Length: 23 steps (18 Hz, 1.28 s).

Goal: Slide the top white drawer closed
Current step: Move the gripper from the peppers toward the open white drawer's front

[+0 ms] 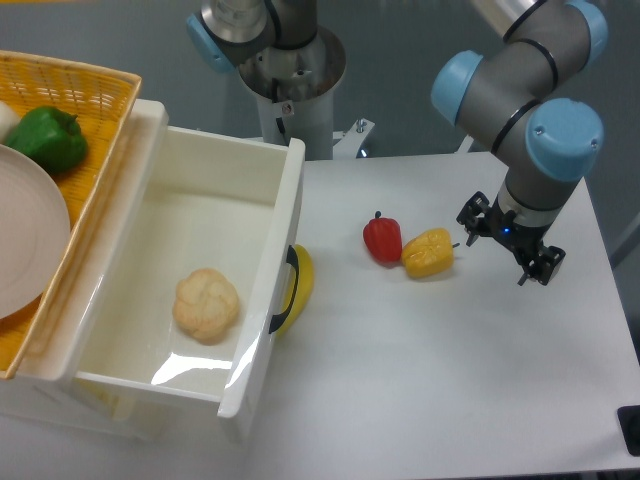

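A: Top white drawer [190, 290], glossy plastic box, stands pulled well out at the left; black curved handle [285, 290] on its front. A pale round bun [207, 305] lies inside.

B: Gripper?

A: Black two-finger gripper [510, 253] hangs over the right of the white table [450, 380], fingers apart, empty, well away from the drawer. Just beside it, a yellow pepper [428, 253] touching a red pepper [382, 239].

B: Approach?

A: Judgement: pass clear of the peppers, meet the drawer front mid-panel, push straight left. A yellow curved object [298, 290] touches the front beside the handle; avoid it.
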Motion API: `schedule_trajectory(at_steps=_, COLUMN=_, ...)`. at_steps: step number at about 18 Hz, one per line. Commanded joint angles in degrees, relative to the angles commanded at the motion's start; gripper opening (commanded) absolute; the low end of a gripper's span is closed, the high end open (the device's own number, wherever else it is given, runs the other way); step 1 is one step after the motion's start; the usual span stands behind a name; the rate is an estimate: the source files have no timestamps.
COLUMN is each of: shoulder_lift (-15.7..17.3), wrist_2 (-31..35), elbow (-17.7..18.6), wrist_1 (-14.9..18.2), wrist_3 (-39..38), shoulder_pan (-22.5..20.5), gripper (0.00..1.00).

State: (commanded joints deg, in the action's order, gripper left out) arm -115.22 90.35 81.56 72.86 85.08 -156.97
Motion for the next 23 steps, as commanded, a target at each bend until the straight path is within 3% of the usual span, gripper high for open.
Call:
schedule_trajectory(at_steps=6, shoulder_lift=-0.27, wrist_2=-3.24, elbow=1.48, wrist_1=-0.52, wrist_3=0.0, shoulder_pan=-1.23, gripper=1.0)
schedule_trajectory(at_steps=10, shoulder_lift=1.49, wrist_2=-7.98, elbow=8.34, wrist_1=-9.65, wrist_3=-0.87, shoulder_pan=-2.11, gripper=1.0)
schedule_trajectory(at_steps=15, shoulder_lift=0.09, wrist_2=-9.66, elbow=9.76, wrist_1=-10.02, wrist_3=-12.63, shoulder_pan=-0.8, gripper=1.0)
schedule_trajectory(at_steps=17, shoulder_lift=-0.35, wrist_2=-13.51, elbow=10.19, wrist_1=-10.02, wrist_3=-13.53, shoulder_pan=-0.09, gripper=1.0)
schedule_trajectory(at_steps=18, shoulder_lift=-0.35, wrist_2=-15.62, elbow=10.63, wrist_1=-9.93, wrist_3=-14.14, shoulder_pan=0.17, gripper=0.95)
schedule_trajectory(at_steps=20, shoulder_lift=-0.09, wrist_2=-19.49, elbow=11.25, wrist_1=-9.58, wrist_3=-17.73, shoulder_pan=0.7, gripper=0.71)
schedule_trajectory(at_steps=23, shoulder_lift=0.26, wrist_2=-22.5, elbow=11.43, wrist_1=-9.32, wrist_3=-25.81, shoulder_pan=3.33, gripper=0.44)
